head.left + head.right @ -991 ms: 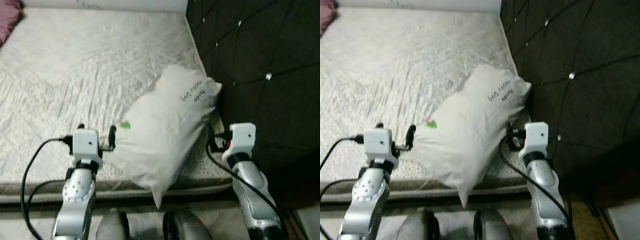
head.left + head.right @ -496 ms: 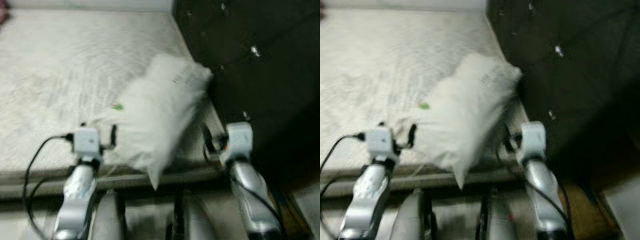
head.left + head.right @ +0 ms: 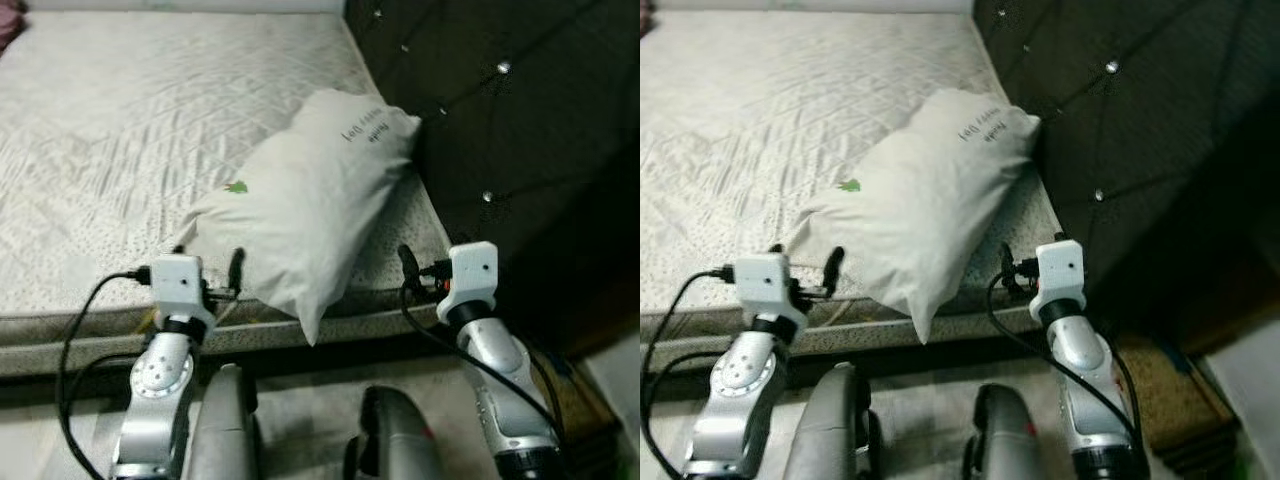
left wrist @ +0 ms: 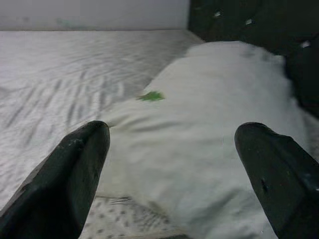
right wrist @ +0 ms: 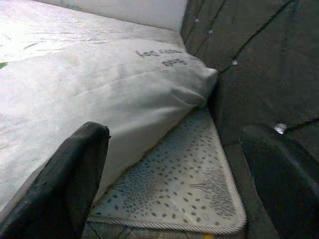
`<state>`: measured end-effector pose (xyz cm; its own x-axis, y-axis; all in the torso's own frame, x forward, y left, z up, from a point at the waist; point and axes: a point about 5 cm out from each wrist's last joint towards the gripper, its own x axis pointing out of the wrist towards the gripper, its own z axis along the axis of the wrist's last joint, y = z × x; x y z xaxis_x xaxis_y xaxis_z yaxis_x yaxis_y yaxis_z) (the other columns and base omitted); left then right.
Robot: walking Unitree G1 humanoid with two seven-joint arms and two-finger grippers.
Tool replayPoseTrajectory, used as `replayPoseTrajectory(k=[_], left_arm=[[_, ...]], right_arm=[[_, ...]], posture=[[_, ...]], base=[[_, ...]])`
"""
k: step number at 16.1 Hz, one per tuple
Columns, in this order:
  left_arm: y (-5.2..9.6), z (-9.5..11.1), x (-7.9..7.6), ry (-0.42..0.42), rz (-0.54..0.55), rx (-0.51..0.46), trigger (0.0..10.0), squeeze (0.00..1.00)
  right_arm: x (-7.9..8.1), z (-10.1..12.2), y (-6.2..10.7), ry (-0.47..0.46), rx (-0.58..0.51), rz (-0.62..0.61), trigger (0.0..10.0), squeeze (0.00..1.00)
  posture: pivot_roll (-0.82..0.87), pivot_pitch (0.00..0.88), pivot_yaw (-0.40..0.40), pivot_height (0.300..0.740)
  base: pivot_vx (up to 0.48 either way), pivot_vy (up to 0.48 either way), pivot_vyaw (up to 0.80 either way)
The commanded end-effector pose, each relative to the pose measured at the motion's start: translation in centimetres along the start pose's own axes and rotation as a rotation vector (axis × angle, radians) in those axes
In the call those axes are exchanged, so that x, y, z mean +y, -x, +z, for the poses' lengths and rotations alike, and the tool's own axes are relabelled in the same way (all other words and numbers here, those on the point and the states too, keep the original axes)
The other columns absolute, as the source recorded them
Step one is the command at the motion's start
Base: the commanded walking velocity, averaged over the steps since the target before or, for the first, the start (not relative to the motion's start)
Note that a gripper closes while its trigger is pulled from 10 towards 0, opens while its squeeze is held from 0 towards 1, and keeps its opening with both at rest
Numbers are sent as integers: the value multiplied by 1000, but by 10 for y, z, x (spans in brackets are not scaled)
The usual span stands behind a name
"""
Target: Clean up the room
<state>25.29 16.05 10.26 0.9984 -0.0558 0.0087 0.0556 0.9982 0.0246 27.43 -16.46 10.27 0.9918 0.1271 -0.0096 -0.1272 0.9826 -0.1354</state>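
Pillow: pillow [image 3: 305,215] is lying diagonally at the bed's [image 3: 120,140] near corner beside the headboard [image 3: 520,120], its tip overhanging.
Jaws: left gripper [image 4: 169,164] and right gripper [image 5: 174,169] are gaping open, holding nothing.
Risk: nudging the overhanging tip may be tipping it floorward.

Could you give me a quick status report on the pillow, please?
Both grippers open, left and right, flanking the pillow, not gripping it. Pillow lies on the mattress, one corner overhanging the front edge. Dark headboard close on the right.

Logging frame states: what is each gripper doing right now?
Left gripper: open, empty, facing the white fabric pillow.
Right gripper: open, empty, beside the pillow.
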Motion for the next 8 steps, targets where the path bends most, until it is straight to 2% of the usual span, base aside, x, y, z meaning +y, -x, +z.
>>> replayPoseTrajectory(k=[1, 4, 6, 8], left_arm=[[-1, 7, 0, 3, -16, -16, 10000, 0], [-2, 10, 4, -5, -4, -30, 10000, 0], [-8, 20, 6, 11, 1, -60, 10000, 0], [-12, 24, 10, 1, 20, -72, 10000, 0]], right_arm=[[2, 6, -2, 2, -22, 9, 10000, 0], [3, 6, -3, 1, -28, 12, 10000, 0], [-2, 10, -10, -1, -43, -1, 10000, 0], [-5, 9, -10, -8, -38, -25, 10000, 0]], posture=[[-5, 146, -64, 640], [2, 130, -62, 640], [12, 122, -57, 640], [19, 99, -69, 640]], base=[[270, 0, 0], [303, 0, 0], [292, 0, 0], [122, 0, 0]])
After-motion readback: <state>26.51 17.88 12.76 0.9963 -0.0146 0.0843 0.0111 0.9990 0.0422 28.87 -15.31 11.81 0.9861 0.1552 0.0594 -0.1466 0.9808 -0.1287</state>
